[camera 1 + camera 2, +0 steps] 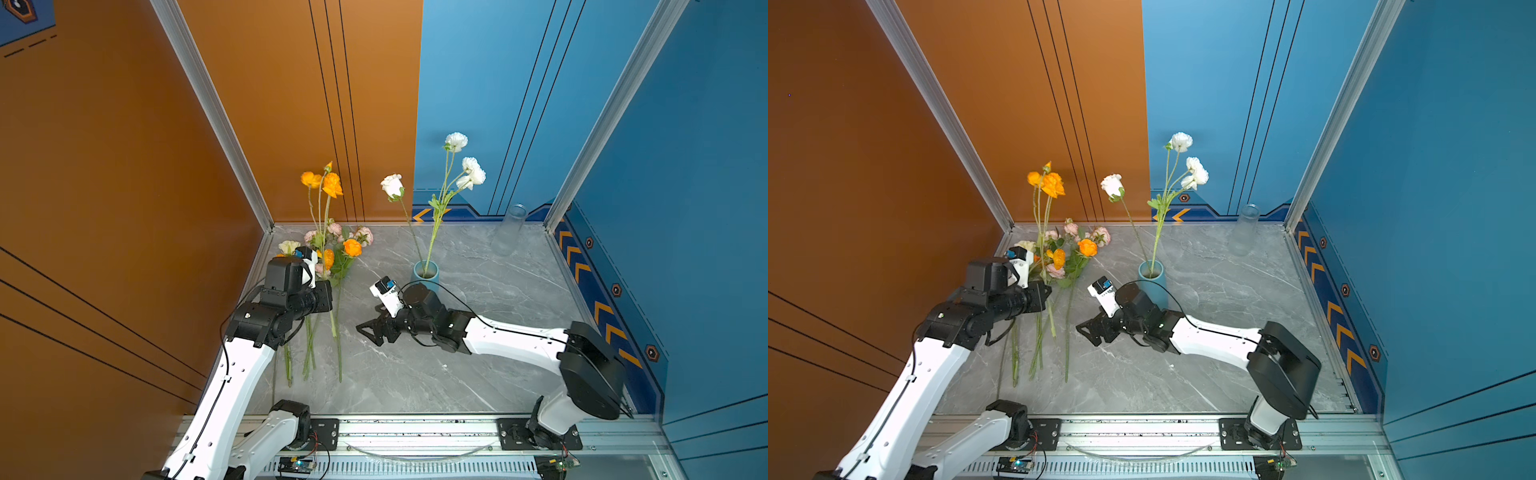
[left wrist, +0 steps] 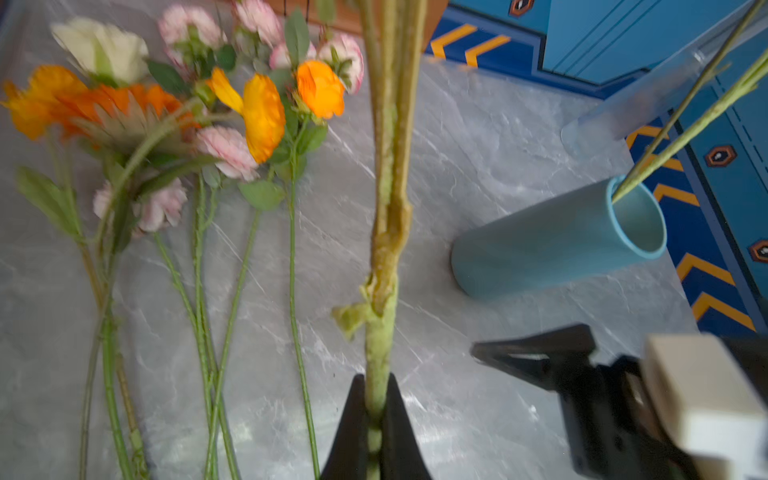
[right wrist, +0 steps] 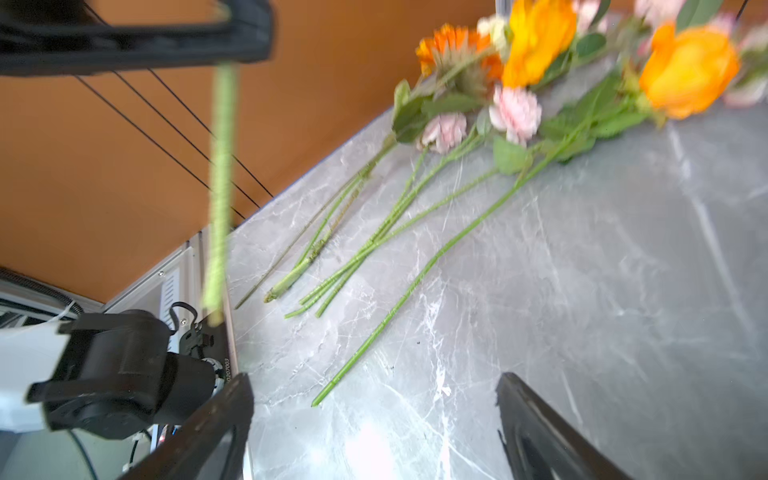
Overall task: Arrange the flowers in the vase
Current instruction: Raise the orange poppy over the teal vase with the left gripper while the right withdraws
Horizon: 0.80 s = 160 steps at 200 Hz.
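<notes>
Left gripper (image 2: 374, 399) is clamped tight on the thick green stem (image 2: 384, 249) of an orange spray (image 1: 328, 183). The spray stands upright above the pile, its blooms high against the orange wall (image 1: 291, 104). The stem's cut end hangs below the jaws.

Right gripper (image 1: 369, 331) hovers well above the table (image 1: 457, 353) with its jaws spread wide and nothing between them. It points toward the held stem and sits just beside the vase (image 1: 427, 275).

The vase is blue and upright and stands near the table's middle. It holds two stems, a white rose (image 1: 392, 185) and a white spray (image 1: 468, 169), both leaning out above its rim.

The other flowers lie in a pile (image 1: 343, 249) on the table's left side by the wall. Their orange, pink and cream blooms point toward the back and their stems toward the front.

A clear glass (image 1: 509, 232) stands at the back right corner, well apart from the vase.
</notes>
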Tool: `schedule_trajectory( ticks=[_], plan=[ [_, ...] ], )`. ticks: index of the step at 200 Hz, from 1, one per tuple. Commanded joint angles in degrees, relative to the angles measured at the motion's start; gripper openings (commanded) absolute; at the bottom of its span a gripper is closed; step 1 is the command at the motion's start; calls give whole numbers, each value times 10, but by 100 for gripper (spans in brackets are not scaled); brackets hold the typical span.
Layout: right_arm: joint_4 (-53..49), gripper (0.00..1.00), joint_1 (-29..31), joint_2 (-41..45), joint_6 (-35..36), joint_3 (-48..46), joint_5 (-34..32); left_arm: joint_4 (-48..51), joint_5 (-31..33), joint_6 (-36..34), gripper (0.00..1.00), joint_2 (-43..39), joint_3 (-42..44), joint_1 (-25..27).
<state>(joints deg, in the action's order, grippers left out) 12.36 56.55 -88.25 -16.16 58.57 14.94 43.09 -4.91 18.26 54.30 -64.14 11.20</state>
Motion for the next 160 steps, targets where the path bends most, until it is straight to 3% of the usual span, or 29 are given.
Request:
schedule_trajectory(
  ticks=[1,40,88,103,160],
  plan=[
    [-10,98,-5,85,67,-31,-28,-111,68,-13,0,-28,2,-1],
    [-49,100,-21,196,96,-77,-35,-384,62,-49,0,-58,64,65],
    [-109,100,-52,295,102,-107,-69,-628,53,-220,0,-3,90,214],
    [-124,100,-67,326,97,-116,-74,-708,51,-231,0,15,103,227],
    [-179,100,-94,397,102,-118,-104,-818,26,-196,0,122,77,239]
  ],
)
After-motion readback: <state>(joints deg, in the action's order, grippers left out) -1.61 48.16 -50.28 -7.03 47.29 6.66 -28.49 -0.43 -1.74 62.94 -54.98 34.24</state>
